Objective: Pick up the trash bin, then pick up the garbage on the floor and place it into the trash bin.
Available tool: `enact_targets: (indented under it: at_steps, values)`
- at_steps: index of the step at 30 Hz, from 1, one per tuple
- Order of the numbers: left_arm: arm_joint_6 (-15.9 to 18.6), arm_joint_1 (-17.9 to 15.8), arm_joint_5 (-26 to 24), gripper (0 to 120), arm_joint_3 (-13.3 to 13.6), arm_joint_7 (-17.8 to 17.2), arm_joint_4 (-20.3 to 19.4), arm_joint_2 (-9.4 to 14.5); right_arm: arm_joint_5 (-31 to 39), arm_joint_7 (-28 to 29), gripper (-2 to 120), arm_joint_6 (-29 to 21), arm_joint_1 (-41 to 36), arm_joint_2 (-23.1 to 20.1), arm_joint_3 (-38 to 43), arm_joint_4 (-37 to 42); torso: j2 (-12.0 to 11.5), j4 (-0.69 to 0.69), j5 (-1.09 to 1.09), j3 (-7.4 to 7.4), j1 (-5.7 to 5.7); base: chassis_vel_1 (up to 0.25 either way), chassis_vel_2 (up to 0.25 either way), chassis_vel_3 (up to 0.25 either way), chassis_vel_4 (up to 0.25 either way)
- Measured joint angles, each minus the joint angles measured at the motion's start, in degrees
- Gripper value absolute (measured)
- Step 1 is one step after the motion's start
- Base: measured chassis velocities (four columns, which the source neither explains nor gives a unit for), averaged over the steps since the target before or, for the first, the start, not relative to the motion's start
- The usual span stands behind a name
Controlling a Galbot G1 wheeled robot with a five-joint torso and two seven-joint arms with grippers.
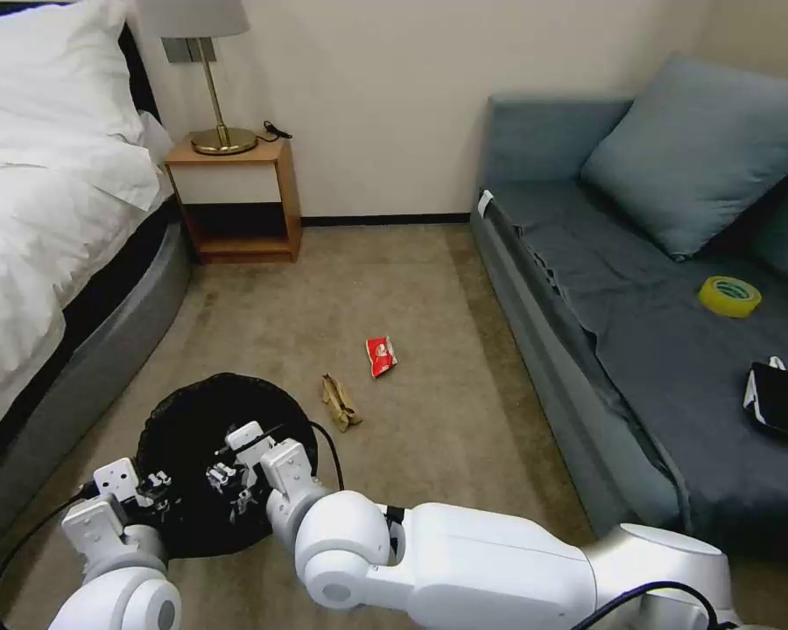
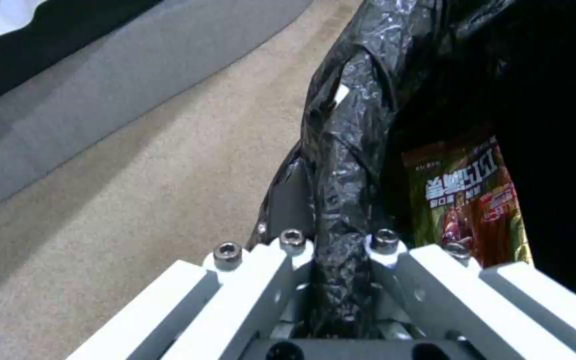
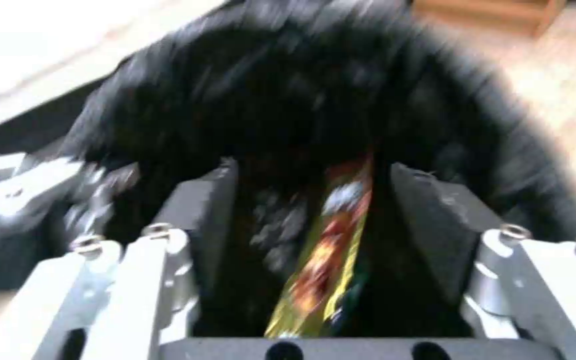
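Note:
The trash bin (image 1: 203, 418), lined with a crinkly black bag, sits low at the front left. My left gripper (image 1: 156, 486) is shut on its left rim; the left wrist view shows my left gripper (image 2: 339, 243) pinching the trash bin's (image 2: 348, 125) bag fold. My right gripper (image 1: 229, 479) hovers open over the bin's mouth. In the right wrist view a long yellow-brown wrapper (image 3: 325, 250) lies loose between the spread jaws of my right gripper (image 3: 313, 172), inside the bin (image 3: 315, 90). The same wrapper (image 2: 475, 200) rests against the bag. On the carpet lie a red snack packet (image 1: 381, 356) and a crumpled tan wrapper (image 1: 340, 402).
A bed (image 1: 52, 227) runs along the left and a grey sofa (image 1: 639, 332) along the right, carrying a yellow tape roll (image 1: 729, 296) and a black phone (image 1: 779, 398). A wooden nightstand (image 1: 236, 201) with a lamp stands at the back wall. Open carpet lies between.

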Motion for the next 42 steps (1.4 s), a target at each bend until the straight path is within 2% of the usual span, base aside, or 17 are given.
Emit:
enact_targets:
  at_steps: [5,8,10,11,12,13,14,16,17,19,20,22,24,25,29,34,42]
  values:
    - [0.0,0.0,-1.1,2,-0.7,0.0,-0.4,0.5,-6.6,-6.9,81,5.0,-0.6,-3.8,7.2,2.6,0.0,0.01,0.01,0.00,0.00,0.000,0.000,0.000,0.000]
    - [0.1,0.1,-2.2,2,-1.4,0.0,-0.6,1.1,-16.7,-13.3,95,11.9,-4.4,-12.2,18.7,6.5,0.0,0.01,0.02,0.00,0.00,0.000,0.000,0.000,0.000]
    - [0.1,0.1,-2.4,2,-1.5,0.0,-0.6,1.2,-17.8,-13.7,96,12.4,-5.1,-13.5,20.4,7.1,0.0,0.01,0.02,0.00,0.00,0.000,0.000,0.000,0.000]
    - [0.1,0.1,-2.9,2,-1.6,0.0,-0.6,1.5,-22.6,-15.6,99,14.3,-9.1,-18.7,28.8,9.9,0.0,-0.04,0.02,0.00,0.00,0.000,0.000,0.000,0.000]
    - [0.1,0.1,-3.3,2,-1.7,0.0,-0.6,1.7,-25.1,-16.1,99,15.6,-12.4,-21.3,33.8,11.7,0.0,-0.05,0.03,0.00,0.00,0.000,0.000,0.000,0.000]
    - [0.1,0.0,-3.4,2,-1.8,0.1,-0.6,1.7,-25.6,-16.1,100,15.7,-13.4,-21.9,35.1,12.3,0.0,-0.04,0.04,0.00,0.00,0.000,0.000,0.000,0.000]
    - [0.1,0.0,-3.7,2,-2.0,0.1,-0.5,2.0,-27.7,-15.3,100,16.0,-19.5,-24.7,42.5,15.0,0.0,-0.03,0.03,0.00,0.00,0.000,0.000,0.000,0.000]
    - [0.1,-0.1,-3.8,2,-2.2,0.1,-0.3,2.2,-28.5,-13.9,100,15.6,-24.0,-25.8,46.9,16.9,0.0,-0.03,0.03,0.00,0.00,0.000,0.000,0.000,0.000]
    - [0.1,-0.1,-3.8,2,-2.3,0.1,-0.2,2.2,-28.7,-13.5,100,15.4,-25.2,-25.9,48.0,17.3,0.0,-0.03,0.03,0.00,0.00,0.000,0.000,0.000,0.000]
    - [0.0,-0.2,-4.0,2,-2.7,0.3,-0.1,2.3,-33.1,-11.3,100,14.4,-34.8,-25.5,56.3,20.6,0.0,-0.01,0.00,0.00,0.00,0.000,0.000,0.000,0.000]
    - [0.0,-0.2,-4.0,2,-2.7,0.3,-0.1,2.3,-33.1,-11.3,100,14.4,-34.8,-25.5,56.3,20.6,0.0,-0.01,0.00,0.00,0.00,0.000,0.000,0.000,0.000]
    - [-0.3,-0.2,-4.0,2,-3.0,0.4,0.0,2.4,-38.0,-10.4,100,14.5,-42.7,-23.2,60.0,22.4,0.0,-0.01,0.02,0.00,0.00,0.000,0.000,0.000,0.000]
    - [-0.4,-0.3,-4.0,2,-3.3,0.4,0.0,2.4,-41.3,-10.1,100,15.1,-49.7,-20.4,60.8,23.8,0.0,-0.02,0.02,-0.01,0.00,0.000,0.000,0.000,0.000]
    - [-0.4,-0.3,-4.0,2,-3.3,0.4,0.0,2.4,-41.3,-10.1,100,15.1,-49.7,-20.4,60.8,23.8,0.0,-0.02,0.02,-0.01,0.00,0.000,0.000,0.000,0.000]
    - [-0.5,-0.2,-4.4,2,-3.8,0.5,-0.5,2.4,-47.7,-11.2,100,17.8,-58.0,-14.5,59.0,24.3,0.0,-0.02,0.00,-0.01,0.00,0.000,0.000,0.000,0.000]
    - [-0.6,-0.2,-4.8,2,-4.2,0.5,-0.7,2.4,-50.4,-12.3,100,19.7,-60.9,-10.5,57.5,23.6,0.0,0.00,-0.01,-0.01,0.00,0.000,0.000,0.000,0.000]
    - [-0.6,-0.2,-4.9,2,-4.2,0.5,-1.0,2.2,-50.6,-12.7,100,20.9,-60.7,-9.8,56.9,22.6,0.0,0.00,-0.01,-0.01,0.00,-0.035,0.030,0.021,-0.026]
